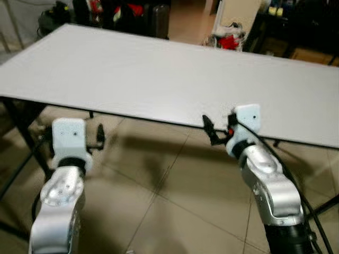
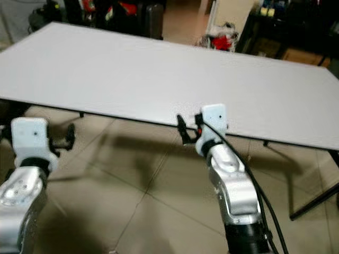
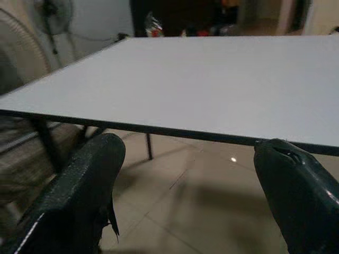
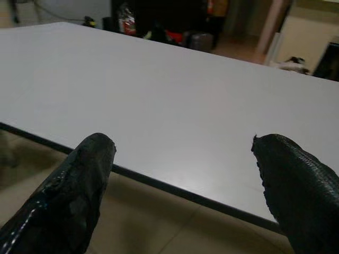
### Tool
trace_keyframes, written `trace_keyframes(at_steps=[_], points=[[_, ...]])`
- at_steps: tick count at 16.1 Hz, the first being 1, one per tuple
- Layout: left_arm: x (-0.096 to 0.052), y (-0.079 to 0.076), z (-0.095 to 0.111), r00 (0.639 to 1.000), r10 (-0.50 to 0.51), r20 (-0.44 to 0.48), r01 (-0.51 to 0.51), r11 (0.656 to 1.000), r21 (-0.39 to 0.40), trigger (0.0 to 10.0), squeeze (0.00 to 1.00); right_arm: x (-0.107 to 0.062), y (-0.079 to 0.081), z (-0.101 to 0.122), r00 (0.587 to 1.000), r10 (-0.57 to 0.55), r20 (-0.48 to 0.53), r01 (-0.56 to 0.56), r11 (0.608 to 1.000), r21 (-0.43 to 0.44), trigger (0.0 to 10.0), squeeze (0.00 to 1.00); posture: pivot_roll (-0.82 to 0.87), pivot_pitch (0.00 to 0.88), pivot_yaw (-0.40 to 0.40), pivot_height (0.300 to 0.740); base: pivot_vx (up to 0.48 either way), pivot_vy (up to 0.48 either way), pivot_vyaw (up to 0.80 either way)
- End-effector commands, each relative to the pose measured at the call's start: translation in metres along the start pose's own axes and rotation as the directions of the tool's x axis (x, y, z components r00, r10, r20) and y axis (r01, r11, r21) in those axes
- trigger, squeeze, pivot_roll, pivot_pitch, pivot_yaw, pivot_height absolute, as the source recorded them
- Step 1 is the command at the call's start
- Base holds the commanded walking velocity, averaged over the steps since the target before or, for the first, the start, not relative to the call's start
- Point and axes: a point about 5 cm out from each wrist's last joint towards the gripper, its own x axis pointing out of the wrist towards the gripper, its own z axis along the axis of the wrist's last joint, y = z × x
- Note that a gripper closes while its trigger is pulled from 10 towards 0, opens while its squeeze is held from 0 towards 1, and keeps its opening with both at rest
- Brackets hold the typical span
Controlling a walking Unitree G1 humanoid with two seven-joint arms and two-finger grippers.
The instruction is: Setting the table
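Note:
A large white table (image 1: 159, 74) stands in front of me with a bare top; I see no tableware on it. Both arms are held low in front of its near edge. The left gripper (image 3: 190, 145) sits just below and short of the edge, its black fingers (image 3: 90, 185) spread wide with nothing between them. The right gripper (image 4: 183, 140) is level with the edge at the table's right half. Its fingers (image 4: 79, 185) are also wide apart and hold nothing. The right fingers are well short of the dark table rim.
Beige floor tiles (image 1: 159, 201) lie under the arms. Black table legs (image 1: 21, 127) stand at the left. Dark clutter with red items (image 1: 229, 41) sits beyond the far edge. A standing fan (image 3: 55, 10) is off to the left. A black cable (image 1: 296, 185) runs along my right arm.

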Motion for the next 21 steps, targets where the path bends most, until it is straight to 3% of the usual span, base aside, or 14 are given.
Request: trace_keyframes(at_steps=[1, 9, 13, 21], points=[[0.0, -0.004, 0.001, 1.0, -0.016, 0.002, 0.016, 1.0, -0.003, 10.0, 0.0, 0.0, -0.004, 0.003, 1.0, -0.009, 0.001, 0.009, 1.0, -0.009, 10.0, 0.0, -0.03, 0.0, -0.05, 0.74, 0.0, 0.337, 0.72], [0.002, -0.001, 0.003, 1.0, -0.011, 0.007, 0.011, 1.0, 0.005, 10.0, 0.0, 0.002, 0.0, 0.0, 1.0, 0.005, -0.006, -0.005, 1.0, 0.006, 10.0, 0.0, -0.02, 0.0, -0.05, 0.74, 0.0, 0.332, 0.0], [0.0, -0.008, 0.007, 1.0, -0.02, 0.021, 0.02, 1.0, -0.001, 10.0, 0.0, 0.003, 0.003, 0.001, 0.999, 0.032, -0.005, -0.032, 0.999, 0.002, 10.0, 0.0, -0.02, 0.0, -0.051, 0.74, 0.0, 0.0, 0.0], [0.0, -0.006, 0.008, 1.0, 0.012, 0.014, -0.012, 0.999, -0.046, 10.0, 0.0, 0.007, 0.008, 0.005, 0.997, 0.072, 0.015, -0.072, 0.997, -0.009, 10.0, 0.0, -0.01, 0.0, -0.05, 0.74, 0.0, 0.0, 0.8]])
